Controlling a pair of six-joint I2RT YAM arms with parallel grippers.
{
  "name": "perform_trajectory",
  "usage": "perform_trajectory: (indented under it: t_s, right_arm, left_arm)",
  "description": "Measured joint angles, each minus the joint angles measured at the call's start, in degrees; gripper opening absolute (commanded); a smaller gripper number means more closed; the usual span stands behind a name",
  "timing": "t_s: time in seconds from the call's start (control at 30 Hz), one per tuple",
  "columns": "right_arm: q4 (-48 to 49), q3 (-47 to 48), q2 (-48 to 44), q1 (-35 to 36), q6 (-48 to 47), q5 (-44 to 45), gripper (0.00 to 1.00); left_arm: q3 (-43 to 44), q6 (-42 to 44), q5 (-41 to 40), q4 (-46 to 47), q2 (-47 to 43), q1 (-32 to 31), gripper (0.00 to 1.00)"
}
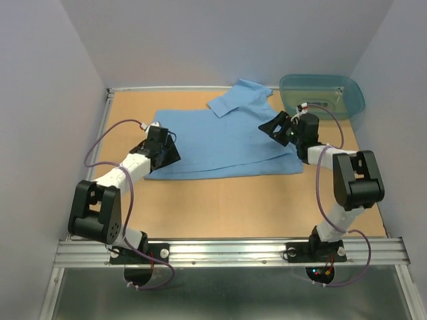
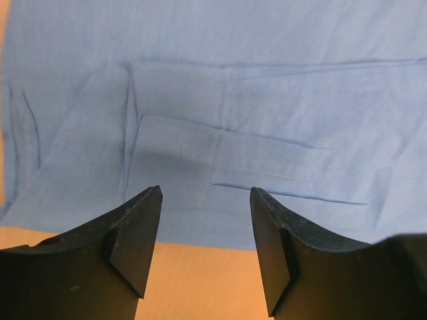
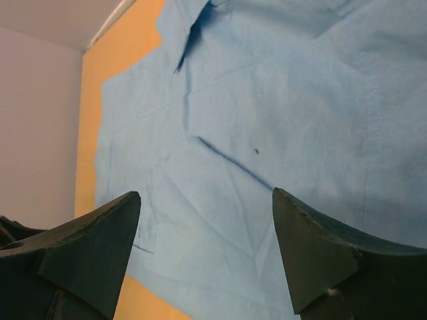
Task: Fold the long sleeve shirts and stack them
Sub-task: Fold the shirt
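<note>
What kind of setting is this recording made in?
Probably a lab test cell: left arm and right arm bolted to an aluminium rail, plain pale walls boxing in a wooden table.

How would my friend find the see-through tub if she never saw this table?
Start at the orange-brown table and look to its far right corner. There sits the teal plastic tub, just beyond the light blue shirt. It is the only hard, see-through thing; the shirt beside it is soft, flat cloth.

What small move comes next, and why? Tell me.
Probably lower the left gripper onto the near edge of the light blue cotton button-up shirt and pinch it: its jaws hang open above that edge, and the right gripper is open too.
</note>
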Motion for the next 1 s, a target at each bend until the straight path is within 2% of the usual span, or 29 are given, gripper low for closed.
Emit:
perform_trajectory:
  t_s: [0.1,0.23,0.47,0.8,1.0]
  right_arm:
    - [-8.15,0.26,-8.02,0.98,-5.14,2.86,0.84]
    - [-18.95,1.81,-12.37,2.23,-12.15,7.98,0.76]
    - [-34.99,3.89,-12.09,9.18,-22.71,22.62,0.74]
    - [-39.58,6.19,-3.06,15.28,-27.36,30.93,0.74]
    - [-42.21,6.36,-3.08,18.38,-26.84,32.48,0.75]
  left_arm:
    - [4.07,2.32,-1.70,-1.18,-3.06,-0.98,0.68]
    - [8.31,4.39,-4.37,-0.96,-3.37,-3.32,0.68]
    - [12.00,6.23,-7.17,-1.57,7.13,-6.78,0.68]
    - [12.11,7.41,-8.15,-2.91,14.10,-7.78,0.68]
    - [9.99,7.78,-6.71,-6.36,14.40,-7.78,0.68]
